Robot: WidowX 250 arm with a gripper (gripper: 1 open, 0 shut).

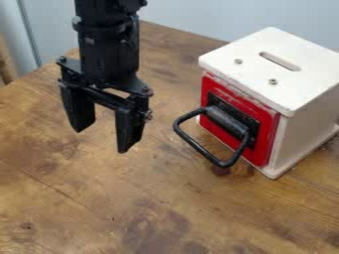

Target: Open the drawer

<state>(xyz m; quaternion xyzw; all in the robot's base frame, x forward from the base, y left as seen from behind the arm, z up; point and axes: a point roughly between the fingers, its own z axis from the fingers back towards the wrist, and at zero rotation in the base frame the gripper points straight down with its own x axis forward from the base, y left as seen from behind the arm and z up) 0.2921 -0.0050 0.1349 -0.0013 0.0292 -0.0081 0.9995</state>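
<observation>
The black gripper [106,127] hangs over the wooden table [79,208], pointing down, its two long fingers [129,132] spread wide with nothing between them. The fingertips stop just above the tabletop; whether they touch it cannot be told from this angle. The arm above the gripper is cut off by the top edge of the frame, so only its lower dark body shows.

To the right of the gripper, and apart from it, sits the drawer [243,121]: a red front with a black plate, set in a cream-white wooden housing [284,84]. A large black wire loop handle [208,137] juts out from the front toward the gripper, above the table. The drawer front looks flush or nearly flush with the housing; none of its inside is visible. The housing's top carries a slot and a few small dark marks too small to make out. Its right side runs out of frame, and the far background is blurred
</observation>
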